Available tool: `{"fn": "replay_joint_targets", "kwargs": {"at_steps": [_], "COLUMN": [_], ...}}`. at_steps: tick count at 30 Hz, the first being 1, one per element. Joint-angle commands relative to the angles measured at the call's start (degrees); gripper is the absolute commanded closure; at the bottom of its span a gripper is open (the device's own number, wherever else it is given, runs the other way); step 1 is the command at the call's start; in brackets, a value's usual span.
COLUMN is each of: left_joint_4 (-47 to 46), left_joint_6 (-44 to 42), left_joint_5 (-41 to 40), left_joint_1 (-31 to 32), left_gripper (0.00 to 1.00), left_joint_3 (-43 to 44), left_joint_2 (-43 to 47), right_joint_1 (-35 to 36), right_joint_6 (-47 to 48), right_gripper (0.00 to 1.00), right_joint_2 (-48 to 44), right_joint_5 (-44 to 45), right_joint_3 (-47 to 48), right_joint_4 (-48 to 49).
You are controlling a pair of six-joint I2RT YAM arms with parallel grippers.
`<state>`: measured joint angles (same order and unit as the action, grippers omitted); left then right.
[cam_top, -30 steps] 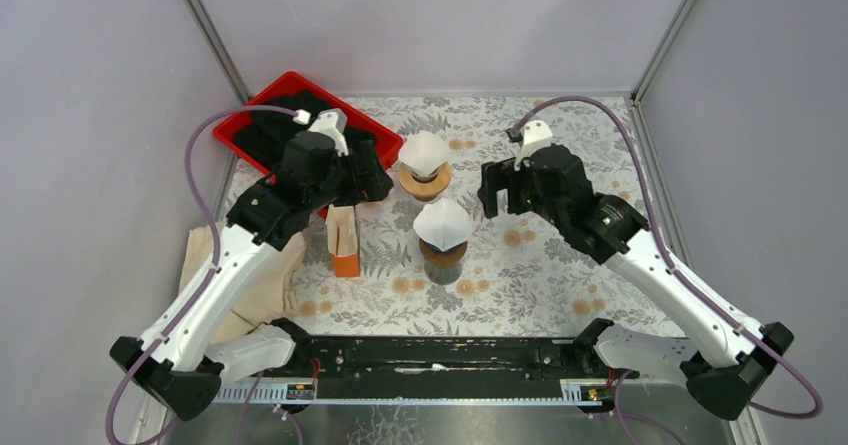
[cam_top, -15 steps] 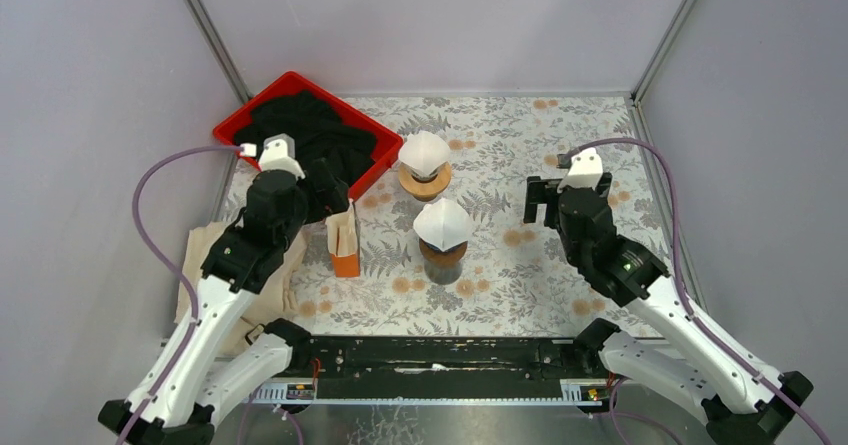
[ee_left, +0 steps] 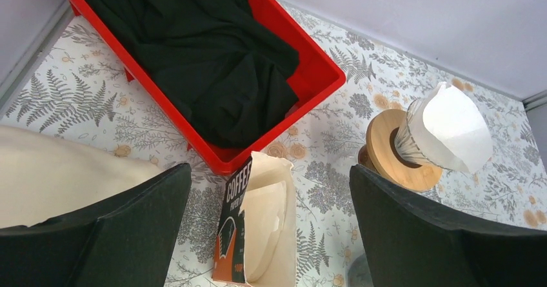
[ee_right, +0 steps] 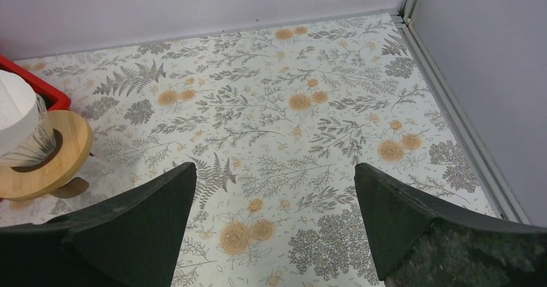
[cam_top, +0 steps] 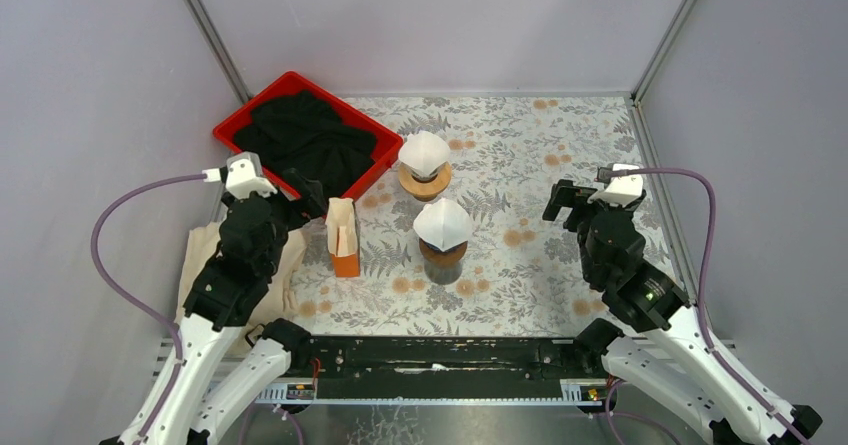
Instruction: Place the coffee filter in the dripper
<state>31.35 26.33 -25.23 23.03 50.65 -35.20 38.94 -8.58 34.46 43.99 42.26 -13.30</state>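
Both arms have pulled back from centre to lower left and lower right. Left tool (cam_top: pixel 300 203) and right tool (cam_top: pixel 562 203) stand apart, empty. Coffee filter (cam_top: pixel 443 221) sits in dripper (cam_top: pixel 442 255) at frame centre; second dripper (cam_top: pixel 425 180) just above also filtered. Looks done.

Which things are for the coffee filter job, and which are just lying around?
For the job: wooden-ringed glass dripper, dark-based dripper, white paper filters in both, orange cardboard filter box.
Just lying about: red plastic tray, black cloth inside it, beige cloth.
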Motion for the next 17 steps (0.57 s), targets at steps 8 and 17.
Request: {"fn": "replay_joint_targets", "kwargs": {"at_steps": [8, 17], "left_joint_4": [-6.3, -7.2], "left_joint_6": [-2.6, -3.2], "left_joint_5": [-0.6, 1.4], "left_joint_1": [-0.4, -0.4], "left_gripper": [0.0, 0.0], "left_joint_3": [-2.1, -2.8], "left_joint_2": [3.2, 3.9], "right_joint_1": [-0.3, -0.3], "right_joint_6": [0.4, 0.3], "right_gripper": [0.01, 0.01], "right_joint_2": [-0.1, -0.1], "right_joint_5": [1.3, 0.4], "right_joint_3": [0.3, 0.4], "right_joint_4": [4.4, 4.3]}}
